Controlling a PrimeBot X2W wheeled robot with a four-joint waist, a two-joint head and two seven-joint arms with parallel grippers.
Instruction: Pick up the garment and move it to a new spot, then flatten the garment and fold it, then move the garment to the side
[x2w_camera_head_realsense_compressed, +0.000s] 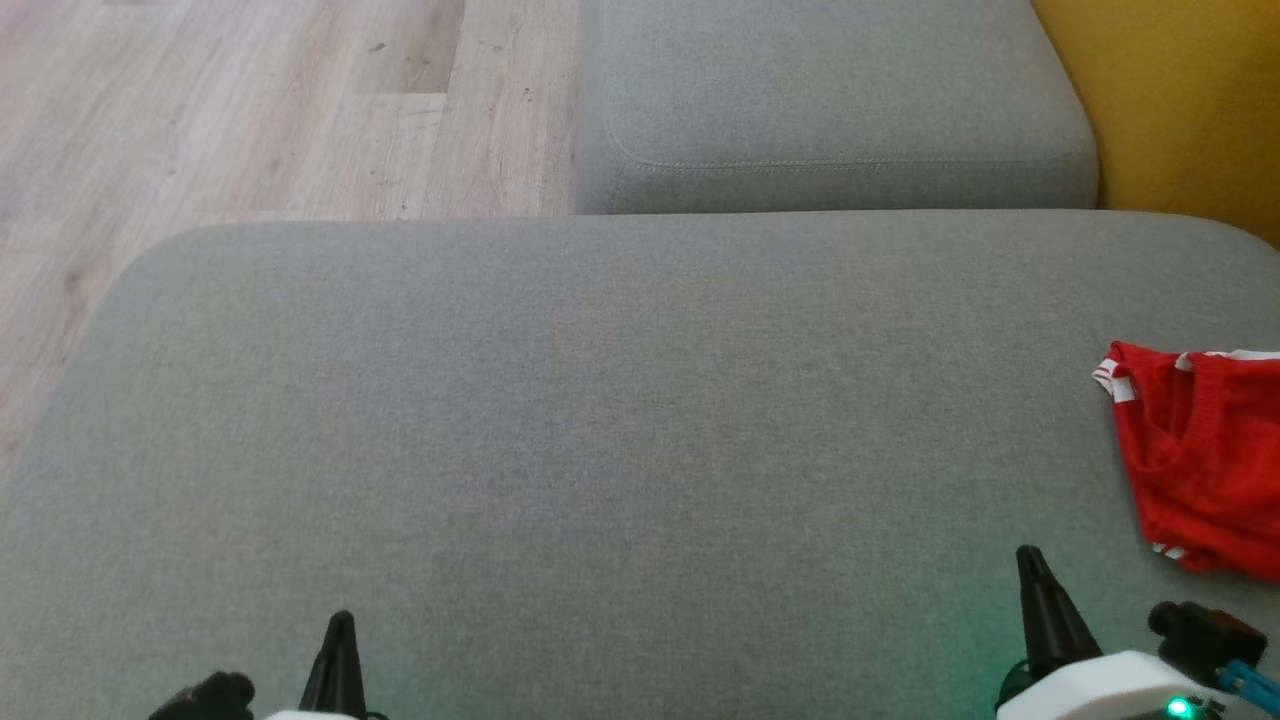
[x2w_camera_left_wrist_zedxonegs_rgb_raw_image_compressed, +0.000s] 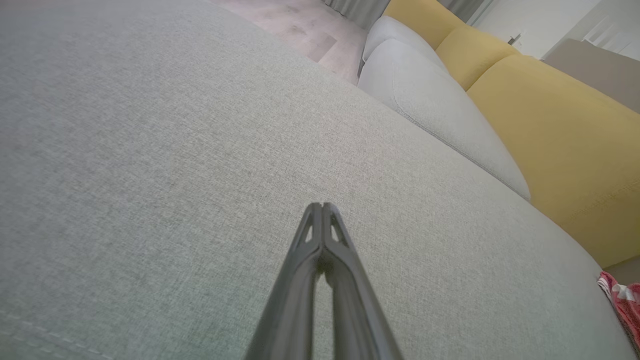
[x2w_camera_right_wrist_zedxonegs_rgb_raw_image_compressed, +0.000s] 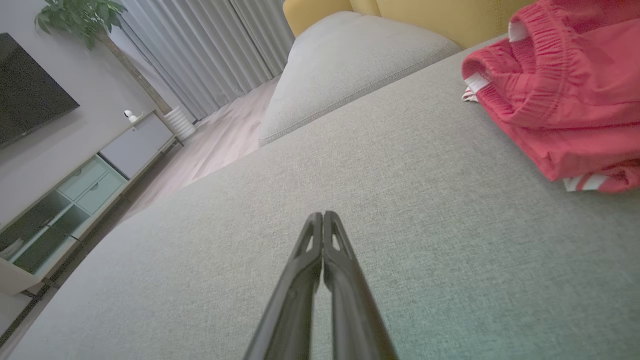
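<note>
i see both claws pinched fully closed, holding nothing: left gripper and right gripper low over the grey cushion. red garment lies folded at the cushion's right edge, near the right gripper, not touching.
</note>
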